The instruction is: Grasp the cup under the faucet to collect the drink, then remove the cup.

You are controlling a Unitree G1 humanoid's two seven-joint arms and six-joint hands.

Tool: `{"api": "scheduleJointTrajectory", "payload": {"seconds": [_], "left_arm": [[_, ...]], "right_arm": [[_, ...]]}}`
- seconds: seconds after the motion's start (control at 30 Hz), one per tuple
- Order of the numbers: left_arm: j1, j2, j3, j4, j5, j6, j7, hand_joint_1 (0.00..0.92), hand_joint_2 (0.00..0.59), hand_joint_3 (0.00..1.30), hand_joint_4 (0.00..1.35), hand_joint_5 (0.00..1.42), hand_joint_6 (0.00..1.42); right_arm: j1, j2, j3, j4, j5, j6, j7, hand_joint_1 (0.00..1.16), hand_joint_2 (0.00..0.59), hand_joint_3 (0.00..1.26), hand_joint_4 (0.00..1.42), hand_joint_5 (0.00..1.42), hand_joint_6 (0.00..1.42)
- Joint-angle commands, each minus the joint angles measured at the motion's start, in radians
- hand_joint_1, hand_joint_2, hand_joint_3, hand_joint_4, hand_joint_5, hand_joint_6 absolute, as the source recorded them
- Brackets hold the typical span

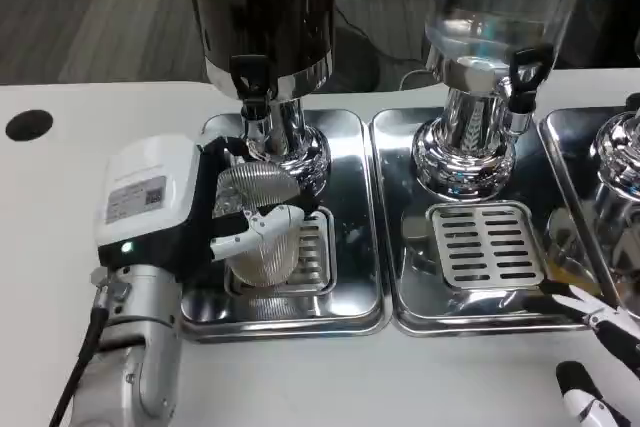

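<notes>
A ribbed clear cup stands on the drip grille of the left steel tray, just below the black faucet of the dark dispenser. My left hand wraps the cup from the left, with white fingers across its front. Its white back is to the left of the cup. My right hand hovers low at the right edge over the table, fingers apart and holding nothing.
A clear dispenser with its own faucet stands on the middle tray with a slotted grille. A third tray and dispenser base lie at the far right. A black hole marks the table's left.
</notes>
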Motion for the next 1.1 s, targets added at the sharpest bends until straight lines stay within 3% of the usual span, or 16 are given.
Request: {"api": "scheduleJointTrajectory", "payload": {"seconds": [0.03,0.23,0.37,0.5,0.8,1.1], "left_arm": [[0.016,0.007,0.017,-0.023,0.013,0.004,-0.009,0.204,0.033,0.41,0.45,0.67,0.49],[0.038,0.002,0.04,-0.049,0.009,-0.005,0.001,0.156,0.034,0.41,0.42,0.65,0.49],[0.079,0.0,0.089,-0.097,-0.024,-0.043,0.034,0.052,0.028,0.29,0.22,0.63,0.5],[0.111,0.002,0.137,-0.141,-0.065,-0.103,0.062,0.029,0.034,0.27,0.2,0.63,0.52],[0.092,-0.009,0.199,-0.2,-0.173,-0.187,0.022,0.082,0.075,0.31,0.25,0.74,0.62],[0.047,-0.023,0.197,-0.214,-0.229,-0.23,-0.015,0.086,0.073,0.33,0.26,0.79,0.66]], "right_arm": [[0.006,-0.005,-0.006,0.004,0.019,-0.018,0.012,0.41,0.452,0.28,0.13,0.1,0.0],[0.01,-0.004,-0.007,0.001,0.02,-0.022,0.017,0.41,0.45,0.28,0.13,0.1,0.0],[0.011,-0.003,-0.009,-0.001,0.02,-0.023,0.019,0.41,0.447,0.28,0.13,0.11,0.0],[0.01,-0.002,-0.006,0.002,0.019,-0.024,0.02,0.42,0.445,0.28,0.13,0.11,0.0],[0.005,0.002,-0.001,-0.001,0.012,-0.021,0.022,0.42,0.444,0.28,0.13,0.11,0.0],[0.003,0.001,-0.005,0.006,0.012,-0.021,0.021,0.43,0.444,0.28,0.13,0.11,0.0]]}}
